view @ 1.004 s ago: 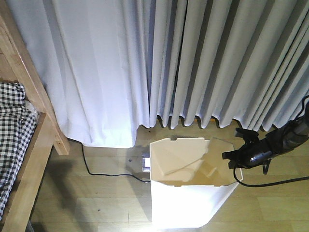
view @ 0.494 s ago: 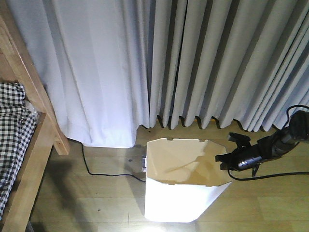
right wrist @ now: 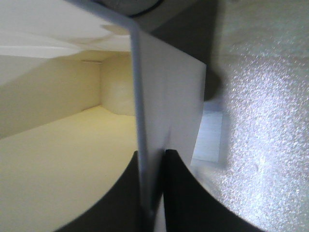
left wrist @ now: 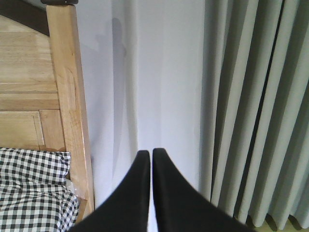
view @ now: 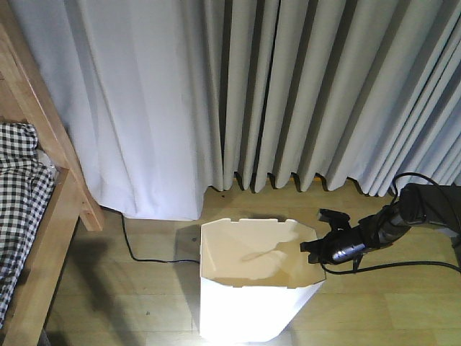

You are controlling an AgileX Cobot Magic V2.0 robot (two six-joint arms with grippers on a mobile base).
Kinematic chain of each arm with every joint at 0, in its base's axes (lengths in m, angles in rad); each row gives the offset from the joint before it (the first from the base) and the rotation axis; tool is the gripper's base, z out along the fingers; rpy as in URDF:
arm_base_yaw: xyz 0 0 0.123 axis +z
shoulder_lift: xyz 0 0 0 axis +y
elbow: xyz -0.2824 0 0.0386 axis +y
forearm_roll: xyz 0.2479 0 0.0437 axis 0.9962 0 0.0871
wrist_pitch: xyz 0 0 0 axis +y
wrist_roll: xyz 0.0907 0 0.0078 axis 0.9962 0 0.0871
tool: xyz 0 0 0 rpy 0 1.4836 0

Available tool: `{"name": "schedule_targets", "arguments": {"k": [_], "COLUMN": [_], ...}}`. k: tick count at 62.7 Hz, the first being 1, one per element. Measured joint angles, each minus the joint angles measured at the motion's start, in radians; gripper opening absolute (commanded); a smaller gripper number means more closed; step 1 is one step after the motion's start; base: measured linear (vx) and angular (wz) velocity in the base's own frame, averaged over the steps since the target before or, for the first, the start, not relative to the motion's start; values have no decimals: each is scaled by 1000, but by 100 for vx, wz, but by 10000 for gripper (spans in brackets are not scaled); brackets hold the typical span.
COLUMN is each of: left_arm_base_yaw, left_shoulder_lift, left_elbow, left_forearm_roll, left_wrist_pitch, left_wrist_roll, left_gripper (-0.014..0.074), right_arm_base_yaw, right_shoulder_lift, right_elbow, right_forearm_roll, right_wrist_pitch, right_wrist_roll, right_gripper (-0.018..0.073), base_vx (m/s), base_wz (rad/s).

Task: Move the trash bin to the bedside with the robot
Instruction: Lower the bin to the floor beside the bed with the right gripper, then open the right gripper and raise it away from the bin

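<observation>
Your right gripper (view: 311,250) is clamped on the right-hand rim of the trash bin (view: 248,310). In the right wrist view the two black fingers (right wrist: 181,193) sit on either side of the thin white wall (right wrist: 166,101), one inside against the cream interior and one outside, pressed tight to the plastic.

From the front view, the bin stands upright on the wooden floor (view: 389,310), low in the frame and a little right of centre, with its angular rim open toward you. It sits just in front of the grey curtains (view: 302,94), which hang down to the floor behind it. The right arm (view: 389,223) reaches in from the right edge, with a black cable (view: 403,267) trailing along the floor below it.

The bed (view: 43,216) is at the far left: a light wooden frame and black-and-white checked bedding (view: 18,187). The bin is well apart from it, with bare floor and a thin black cord (view: 144,256) lying between them.

Your left gripper (left wrist: 150,159) has its two black fingers together, nearly touching at the tips, with nothing between them. Its wrist view looks at the wooden bedpost (left wrist: 72,106), the checked bedding, and the curtain.
</observation>
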Motion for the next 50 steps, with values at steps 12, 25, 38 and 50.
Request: {"name": "schedule_targets", "arguments": {"k": [12,25,38,50], "left_arm_base_yaw": [0,0,0,0], "left_shoulder_lift": [0,0,0,0], "left_elbow": [0,0,0,0], "left_forearm_roll": [0,0,0,0], "left_wrist_pitch": [0,0,0,0], "left_wrist_roll": [0,0,0,0], "left_gripper": [-6,-6,-6,-6], "right_arm_base_yaw": [0,-2,-3,-3], "right_shoulder_lift": [3,-1,-13,-14], "right_elbow": [0,-1,-5,-6], "right_forearm_roll": [-8,-15,-40,-82], "right_wrist_pitch": [15,52,98,97], "right_wrist_roll": [3,21,64,95], "right_gripper": [106,234,351,447], "base_vx": [0,0,0,0], "base_wz": [0,0,0,0]}}
